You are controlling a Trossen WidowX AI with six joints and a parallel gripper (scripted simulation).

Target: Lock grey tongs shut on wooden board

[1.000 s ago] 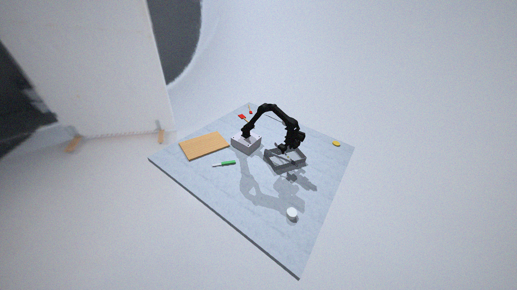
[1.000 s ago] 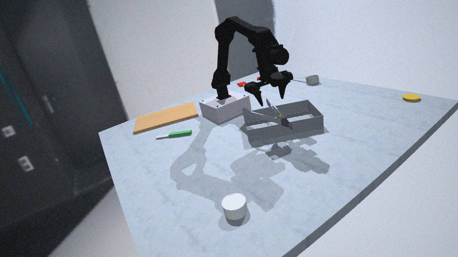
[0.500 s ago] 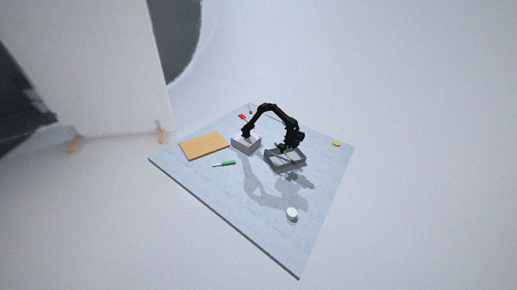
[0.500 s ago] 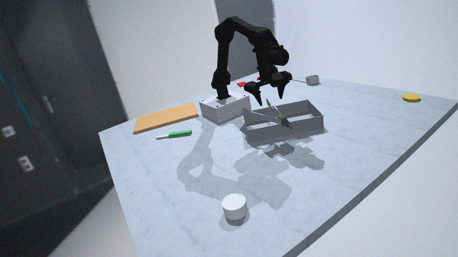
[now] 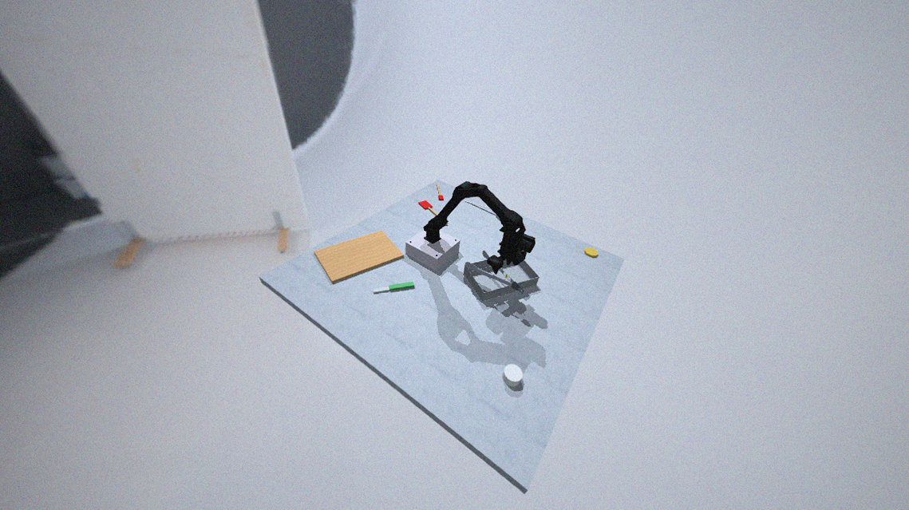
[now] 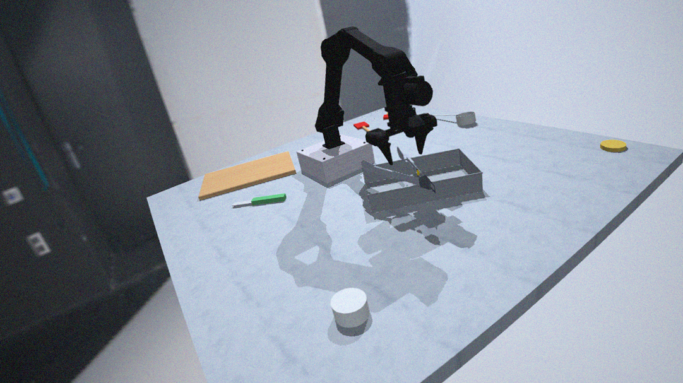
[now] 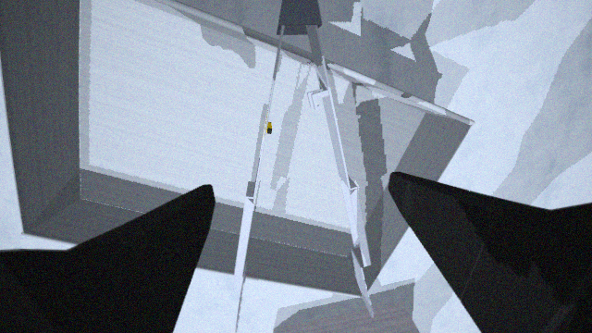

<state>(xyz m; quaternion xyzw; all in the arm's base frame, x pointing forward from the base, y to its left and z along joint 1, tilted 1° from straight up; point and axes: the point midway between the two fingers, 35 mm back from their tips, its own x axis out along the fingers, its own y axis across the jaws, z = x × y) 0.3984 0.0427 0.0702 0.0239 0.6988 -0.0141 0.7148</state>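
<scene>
The grey tongs (image 5: 517,286) (image 6: 427,182) (image 7: 300,15) lie open across the roasting tin (image 5: 497,298) (image 6: 462,184) (image 7: 42,116). Their dark hinge end is over the tin's front wall in the exterior view, and their two arms spread toward the robot base. A small yellow mark (image 6: 418,172) (image 7: 269,127) shows by one arm. My gripper (image 5: 507,267) (image 6: 406,158) (image 7: 303,186) is open and empty, pointing down above the tongs. In the wrist view both arms pass between its fingertips. The wooden board (image 5: 358,256) (image 6: 248,174) lies left of the robot base, with nothing on it.
A green-handled knife (image 5: 401,286) (image 6: 268,199) lies before the board. A white cylinder (image 5: 512,373) (image 6: 349,307) stands near the front. A yellow disc (image 5: 590,252) (image 6: 613,146) is at right. Behind are a grey pan (image 6: 465,118) and a red-headed tool (image 5: 425,204) (image 6: 361,125).
</scene>
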